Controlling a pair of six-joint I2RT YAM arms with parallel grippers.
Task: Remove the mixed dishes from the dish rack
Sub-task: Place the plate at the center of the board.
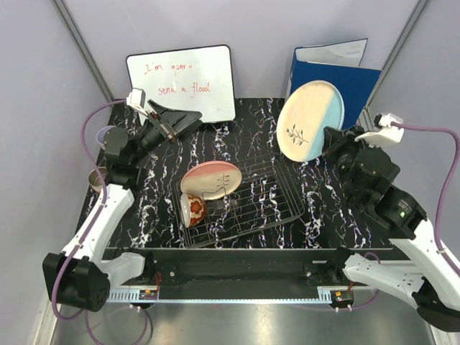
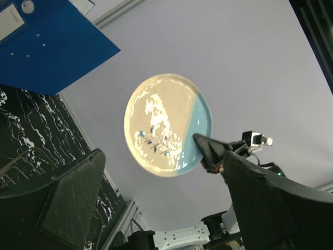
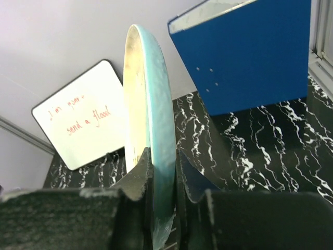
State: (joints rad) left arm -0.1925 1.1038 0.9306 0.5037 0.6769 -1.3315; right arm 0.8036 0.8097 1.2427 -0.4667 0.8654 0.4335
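My right gripper is shut on the pale blue edge of a cream plate and holds it upright in the air, right of and behind the dish rack. In the right wrist view the plate stands edge-on between the fingers of my right gripper. A second plate leans in the rack's left part, with the cream-and-brown bowl on its side in front of it. My left gripper is open and empty near the whiteboard. It faces the lifted plate in the left wrist view, jaws wide apart.
A whiteboard with red writing leans on the back wall. A blue folder stands behind the lifted plate. A lavender tumbler and a pink tumbler sit at the table's far left edge, partly behind the left arm.
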